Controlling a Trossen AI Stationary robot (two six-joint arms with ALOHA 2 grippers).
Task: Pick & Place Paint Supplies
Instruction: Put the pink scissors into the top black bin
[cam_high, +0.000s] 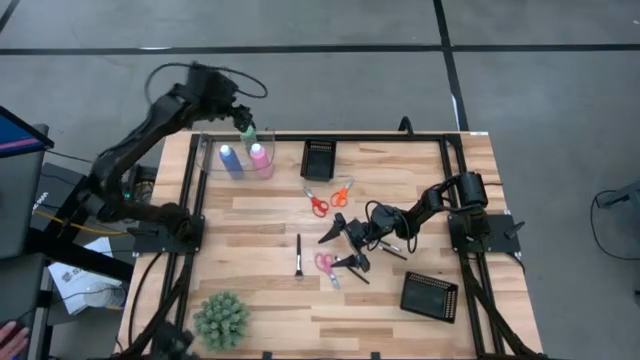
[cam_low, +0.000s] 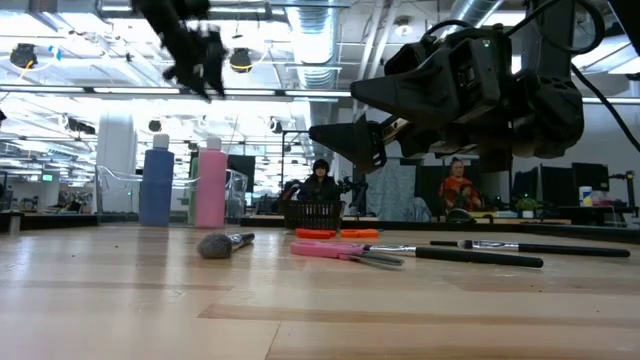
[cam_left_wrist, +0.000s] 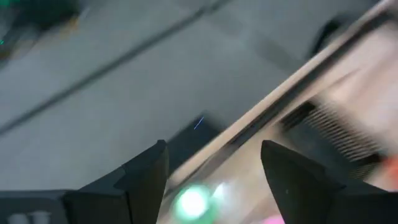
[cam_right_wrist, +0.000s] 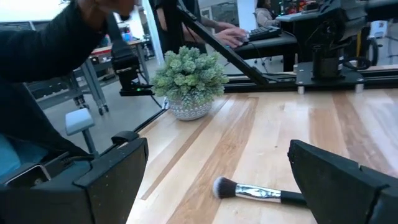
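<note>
Fingers of left gripper (cam_high: 243, 122) spread, empty, raised above green bottle (cam_high: 248, 134) in clear bin (cam_high: 203, 158) at table's 11 o'clock, beside blue bottle (cam_high: 230, 160) and pink bottle (cam_high: 260, 158). Right gripper (cam_high: 340, 243) wide open, empty, low near centre; brush (cam_high: 298, 256) at its 9 o'clock.

Wooden counter (cam_high: 400, 260) carried a spiky green plant (cam_high: 221, 319) in a pale pot near one corner. One black mesh tray (cam_high: 318, 158) sat at the opposite edge, another (cam_high: 430, 295) tilted elsewhere. A clear bin (cam_high: 212, 152) stood at a corner. People (cam_low: 321, 180) sat in the room behind.
</note>
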